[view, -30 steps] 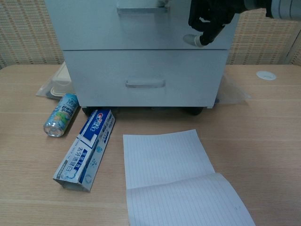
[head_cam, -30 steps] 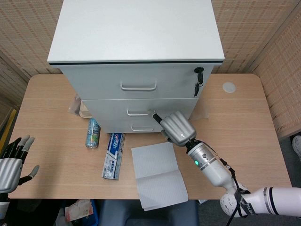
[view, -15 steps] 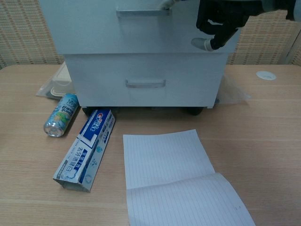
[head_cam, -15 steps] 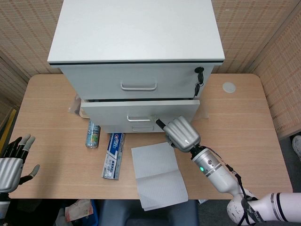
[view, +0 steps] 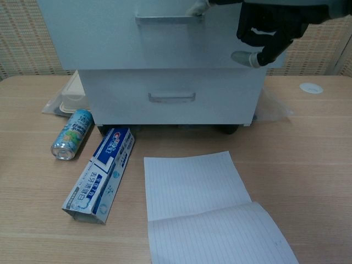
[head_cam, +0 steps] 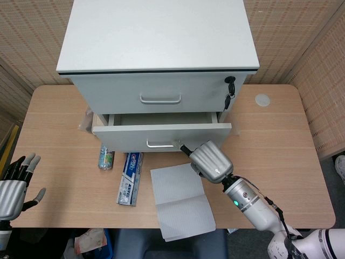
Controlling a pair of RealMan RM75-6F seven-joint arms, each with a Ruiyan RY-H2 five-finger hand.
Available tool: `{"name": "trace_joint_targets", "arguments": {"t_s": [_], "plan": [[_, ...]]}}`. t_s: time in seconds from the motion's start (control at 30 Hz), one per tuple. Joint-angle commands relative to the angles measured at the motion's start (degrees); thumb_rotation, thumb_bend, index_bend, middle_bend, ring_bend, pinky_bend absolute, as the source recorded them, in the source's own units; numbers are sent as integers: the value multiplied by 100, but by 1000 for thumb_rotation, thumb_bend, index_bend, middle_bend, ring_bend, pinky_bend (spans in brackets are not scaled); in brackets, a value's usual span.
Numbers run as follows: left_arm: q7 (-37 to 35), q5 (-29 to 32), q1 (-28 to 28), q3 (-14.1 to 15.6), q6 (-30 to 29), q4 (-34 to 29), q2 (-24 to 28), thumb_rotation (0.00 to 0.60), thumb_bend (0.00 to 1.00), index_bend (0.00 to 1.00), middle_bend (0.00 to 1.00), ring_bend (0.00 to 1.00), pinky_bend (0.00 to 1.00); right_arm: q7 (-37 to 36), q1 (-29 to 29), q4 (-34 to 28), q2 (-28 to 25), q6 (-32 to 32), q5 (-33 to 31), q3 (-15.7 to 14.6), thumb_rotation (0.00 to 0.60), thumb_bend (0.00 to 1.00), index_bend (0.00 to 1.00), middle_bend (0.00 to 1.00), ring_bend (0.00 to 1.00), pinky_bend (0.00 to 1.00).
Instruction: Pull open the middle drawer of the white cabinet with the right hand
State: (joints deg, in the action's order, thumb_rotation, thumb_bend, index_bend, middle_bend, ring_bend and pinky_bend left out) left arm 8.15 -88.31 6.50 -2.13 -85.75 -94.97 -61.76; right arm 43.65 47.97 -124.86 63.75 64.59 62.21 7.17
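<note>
The white cabinet (head_cam: 156, 32) stands at the back of the table. Its middle drawer (head_cam: 129, 137) is slid partly out, and a strip of its inside shows in the head view. My right hand (head_cam: 212, 161) is at the right end of the drawer's handle (head_cam: 160, 144), with a fingertip hooked on the bar. In the chest view the drawer front (view: 99, 38) juts over the bottom drawer (view: 170, 102), the right hand (view: 269, 30) sits dark at the upper right, and one fingertip touches the handle (view: 165, 18). My left hand (head_cam: 13, 186) rests open at the table's near left edge.
A toothpaste box (head_cam: 130, 178) and a can (head_cam: 106, 159) lie in front of the cabinet on the left. A lined sheet of paper (head_cam: 180, 200) lies under the right arm. Keys (head_cam: 230, 81) hang from the top drawer's lock. A plastic container (view: 69, 96) sits left of the cabinet.
The middle drawer has slid out toward me from almost closed to partly open. My right hand has drawn back with the handle. The left hand stayed put.
</note>
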Motion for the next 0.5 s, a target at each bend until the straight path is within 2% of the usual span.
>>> {"name": "trace_joint_targets", "arguments": {"t_s": [0.03,0.5], "plan": [[4,-9,9,-2,6,-3,-3,600,289,0,0,25,114,63,-45,-91,-42,39,96,-57,600,395,175,849,924,897],[40,-10,25,9,39,-54,16,600,289,0,0,25,115,158,-230,-566,-246,6,589,-298,600,395,175,849,923,897]]}}
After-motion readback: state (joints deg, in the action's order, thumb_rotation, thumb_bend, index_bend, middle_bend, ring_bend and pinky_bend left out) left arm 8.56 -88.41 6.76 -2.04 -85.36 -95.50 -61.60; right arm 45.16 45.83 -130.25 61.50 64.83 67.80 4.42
